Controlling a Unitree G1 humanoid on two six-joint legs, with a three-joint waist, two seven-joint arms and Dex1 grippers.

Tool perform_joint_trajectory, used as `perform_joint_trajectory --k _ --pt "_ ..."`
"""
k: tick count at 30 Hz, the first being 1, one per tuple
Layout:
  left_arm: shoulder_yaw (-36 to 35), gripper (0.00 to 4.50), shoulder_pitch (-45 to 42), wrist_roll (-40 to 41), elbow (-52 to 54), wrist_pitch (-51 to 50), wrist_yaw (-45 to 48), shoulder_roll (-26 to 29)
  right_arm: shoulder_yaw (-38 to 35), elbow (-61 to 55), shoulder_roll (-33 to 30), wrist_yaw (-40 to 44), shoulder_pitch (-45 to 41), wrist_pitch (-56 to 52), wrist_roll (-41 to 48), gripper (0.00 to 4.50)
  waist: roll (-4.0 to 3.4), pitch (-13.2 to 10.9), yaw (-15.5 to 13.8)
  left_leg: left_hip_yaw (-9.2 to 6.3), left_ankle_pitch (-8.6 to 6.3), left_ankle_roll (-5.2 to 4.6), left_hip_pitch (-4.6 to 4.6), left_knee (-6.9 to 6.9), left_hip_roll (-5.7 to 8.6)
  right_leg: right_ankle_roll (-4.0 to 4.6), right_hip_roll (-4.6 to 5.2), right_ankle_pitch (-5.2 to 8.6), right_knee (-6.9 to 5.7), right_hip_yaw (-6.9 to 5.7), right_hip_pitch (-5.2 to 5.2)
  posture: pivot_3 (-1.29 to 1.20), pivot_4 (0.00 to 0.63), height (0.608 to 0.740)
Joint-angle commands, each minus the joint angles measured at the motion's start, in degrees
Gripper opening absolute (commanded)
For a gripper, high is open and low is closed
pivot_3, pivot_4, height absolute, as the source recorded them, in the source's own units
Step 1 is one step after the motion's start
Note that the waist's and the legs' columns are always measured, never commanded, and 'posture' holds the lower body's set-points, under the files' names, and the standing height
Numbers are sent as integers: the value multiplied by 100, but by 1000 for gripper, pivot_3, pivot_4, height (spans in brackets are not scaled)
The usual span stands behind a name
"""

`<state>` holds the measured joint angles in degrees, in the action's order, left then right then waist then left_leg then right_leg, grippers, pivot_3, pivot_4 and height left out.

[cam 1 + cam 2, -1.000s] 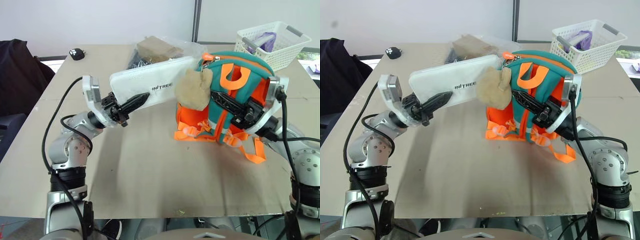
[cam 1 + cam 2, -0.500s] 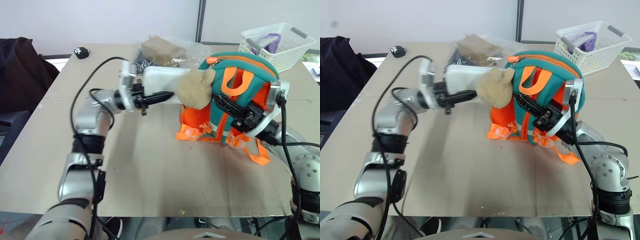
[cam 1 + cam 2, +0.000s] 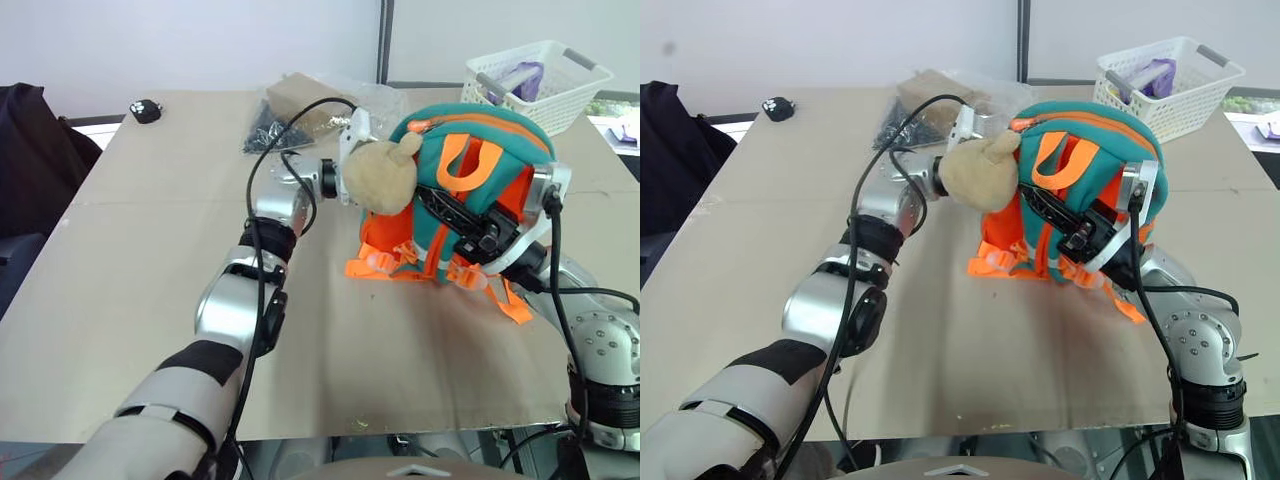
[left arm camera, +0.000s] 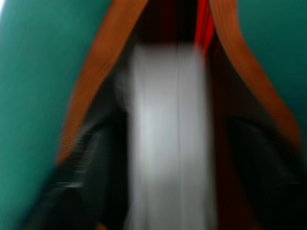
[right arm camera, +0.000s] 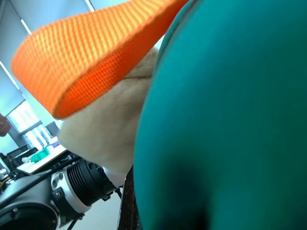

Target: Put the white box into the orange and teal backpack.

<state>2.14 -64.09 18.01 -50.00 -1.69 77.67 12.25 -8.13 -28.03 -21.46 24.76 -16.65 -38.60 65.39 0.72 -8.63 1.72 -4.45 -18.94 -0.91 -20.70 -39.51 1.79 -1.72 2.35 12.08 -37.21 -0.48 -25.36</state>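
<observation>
The orange and teal backpack (image 3: 470, 140) stands upright on the table, a tan plush toy (image 3: 380, 180) hanging at its left side. My left arm reaches level into its opening from the left, the wrist (image 3: 335, 178) just behind the plush. In the left wrist view the white box (image 4: 168, 134) stands on edge inside the orange-rimmed opening. My left gripper (image 4: 172, 163) is open around it, and a dark finger (image 4: 91, 167) shows on each side of the box. My right gripper (image 3: 470, 228) is shut on the backpack's front between the orange straps.
A white lattice basket (image 3: 535, 85) sits at the table's far right corner. Behind the backpack lies a clear bag (image 3: 310, 105) holding a tan block and dark pieces. A small black object (image 3: 146, 110) is at the far left. Bare tabletop (image 3: 150, 300) lies in front.
My left arm has swung right and carried the white box into the backpack's opening, out of the head views. Its fingers have spread apart. The right arm has kept still.
</observation>
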Motion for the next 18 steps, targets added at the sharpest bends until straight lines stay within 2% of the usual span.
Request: perform_joint_trajectory --k 1,5,10,13,18 --pt "-637 4455 419 552 1102 -688 -320 464 -58 -121 20 113 36 161 -38 0 0 0 33 0 0 0 -3 -1 0 0 0 0 -8 1 -5 0 150 725" --pt "-1165 4455 1548 1279 2942 -2011 -829 1019 -56 -68 32 177 84 213 -111 0 0 0 85 5 0 1 7 0 -5 0 15 0 -30 37 -19 0 150 725" --pt "-1782 4455 2568 2466 4915 -3540 -1585 1481 -4 -22 64 241 122 228 -156 0 3 -1 -52 -12 1 4 -6 -16 3 0 29 0 -33 35 -19 0 150 725" --pt "-1668 4455 2864 2908 5791 -4066 -1772 1629 64 52 113 291 84 221 -193 0 4 -2 -121 -14 0 4 -10 -31 6 0 32 0 -35 33 -16 0 150 725" --pt "-1063 4455 2761 2624 6158 -3865 -2051 1392 116 116 165 293 -36 192 -230 0 3 -1 -119 -11 1 4 1 -44 12 0 31 0 -48 34 -6 0 150 725"
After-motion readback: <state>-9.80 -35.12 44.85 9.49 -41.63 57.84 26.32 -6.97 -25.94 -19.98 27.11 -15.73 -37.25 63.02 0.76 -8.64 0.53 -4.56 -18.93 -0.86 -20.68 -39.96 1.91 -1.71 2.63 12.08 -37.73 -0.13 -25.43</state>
